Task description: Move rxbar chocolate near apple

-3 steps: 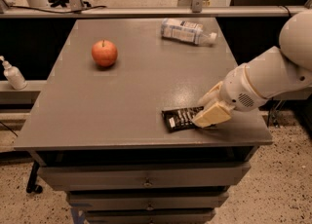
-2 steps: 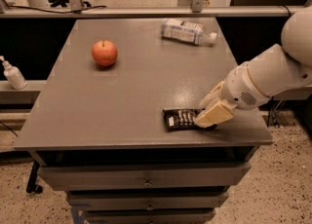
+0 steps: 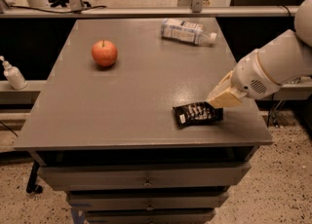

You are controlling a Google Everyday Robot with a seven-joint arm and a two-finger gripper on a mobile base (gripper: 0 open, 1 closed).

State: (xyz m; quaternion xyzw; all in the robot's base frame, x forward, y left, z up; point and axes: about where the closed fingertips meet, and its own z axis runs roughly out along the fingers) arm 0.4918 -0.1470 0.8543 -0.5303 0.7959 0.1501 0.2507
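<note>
While the gripper (image 3: 223, 99) sits at the near right corner of the table (image 3: 126, 106), the camera view shows it a little higher and farther right than a second ago, when it pressed lower over the bar's right end. The bar (image 3: 197, 114) has gone with it: it lies slightly right of its old spot, more of its black wrapper shows, and its right end touches the gripper's underside. Whether the gripper is clamped on the bar or only resting against it cannot be told from here. Its tan tip covers the contact.

The apple (image 3: 104, 53) has not moved. It stands well apart from the gripper, off to its left and farther out across the table. The bottle (image 3: 187, 30) lies on its side straight out beyond the gripper, near the far edge, also unchanged.

For the task, this small shift reads as the start of a pick-up, though a nudge can't be ruled out. The carry itself is not yet begun, and the whole stretch of table between bar and apple is still to cross. If the hold is only on the wrapper's end, the bar may swing or slip on the way.
</note>
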